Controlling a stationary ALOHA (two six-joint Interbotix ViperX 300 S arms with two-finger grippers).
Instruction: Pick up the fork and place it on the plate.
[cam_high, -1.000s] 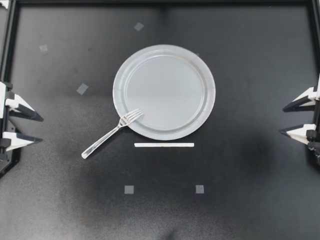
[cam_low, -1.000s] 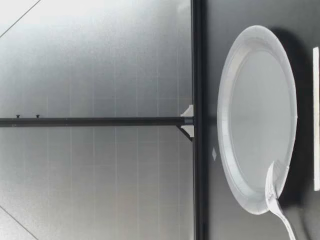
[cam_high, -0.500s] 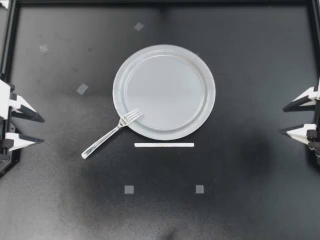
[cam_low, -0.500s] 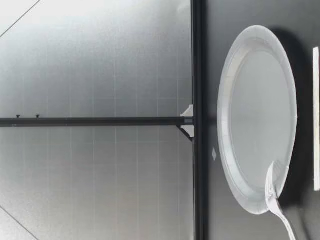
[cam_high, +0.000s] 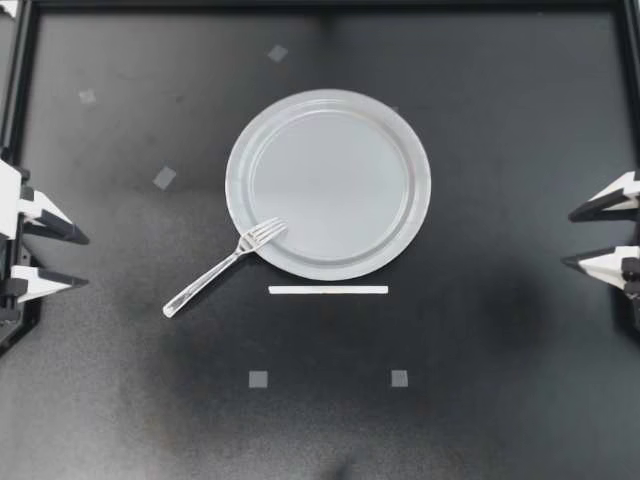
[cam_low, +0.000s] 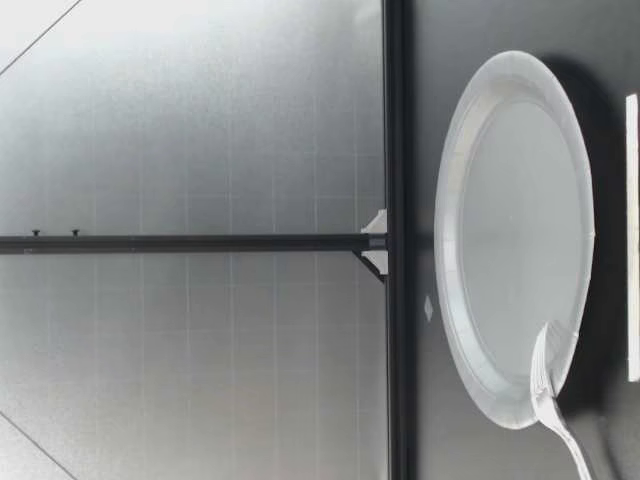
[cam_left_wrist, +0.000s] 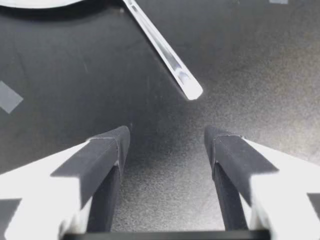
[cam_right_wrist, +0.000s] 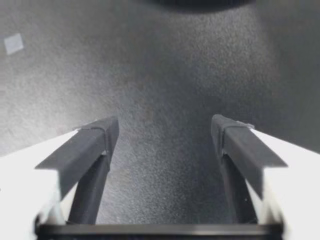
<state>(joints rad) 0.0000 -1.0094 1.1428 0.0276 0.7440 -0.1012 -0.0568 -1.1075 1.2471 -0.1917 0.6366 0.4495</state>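
A clear plastic fork (cam_high: 222, 265) lies on the black table with its tines resting on the rim of the white paper plate (cam_high: 400, 140) and its handle pointing toward my left arm. The low view shows the fork (cam_low: 550, 395) leaning on the plate (cam_low: 455, 210). My left gripper (cam_high: 80, 260) stands open at the table's left edge, empty. In the left wrist view the fork's handle end (cam_left_wrist: 187, 87) lies ahead of the open left gripper (cam_left_wrist: 167, 142). My right gripper (cam_high: 568, 238) stands open at the right edge, and in the right wrist view the right gripper (cam_right_wrist: 165, 131) has only bare table between its fingers.
A white strip (cam_high: 328, 290) lies just in front of the plate. Small grey tape squares (cam_high: 258, 379) dot the table. A black frame (cam_high: 20, 90) runs along the table's edges.
My right gripper is still at the right edge. The fork, plate and left gripper stay where they were.
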